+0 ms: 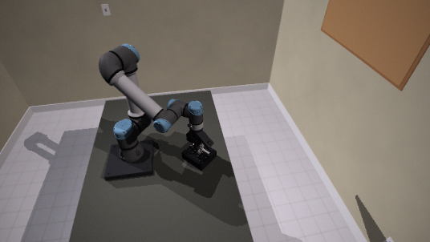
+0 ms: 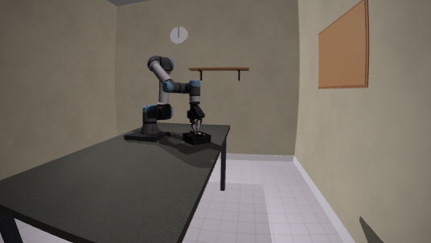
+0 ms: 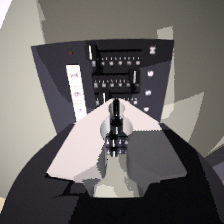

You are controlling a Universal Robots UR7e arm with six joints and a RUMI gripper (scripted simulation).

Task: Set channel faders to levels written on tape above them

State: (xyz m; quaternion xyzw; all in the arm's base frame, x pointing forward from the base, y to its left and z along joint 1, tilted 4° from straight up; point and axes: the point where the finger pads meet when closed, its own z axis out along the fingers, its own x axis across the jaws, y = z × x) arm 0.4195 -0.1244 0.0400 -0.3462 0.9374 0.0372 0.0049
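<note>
The lighting desk is a small black box on the dark table, near its right edge. In the wrist view it shows horizontal fader slots with tick marks, a white tape strip along its left side and a red lamp. One fader cap sits at the left end of the top slot, and another cap sits toward the right of the second slot. My gripper is shut and points straight down onto the desk, its tips at the third slot. What lies under the tips is hidden.
The arm's base plate stands left of the desk. The table ends just right of the desk, with tiled floor below. Small white marks line the desk's right side.
</note>
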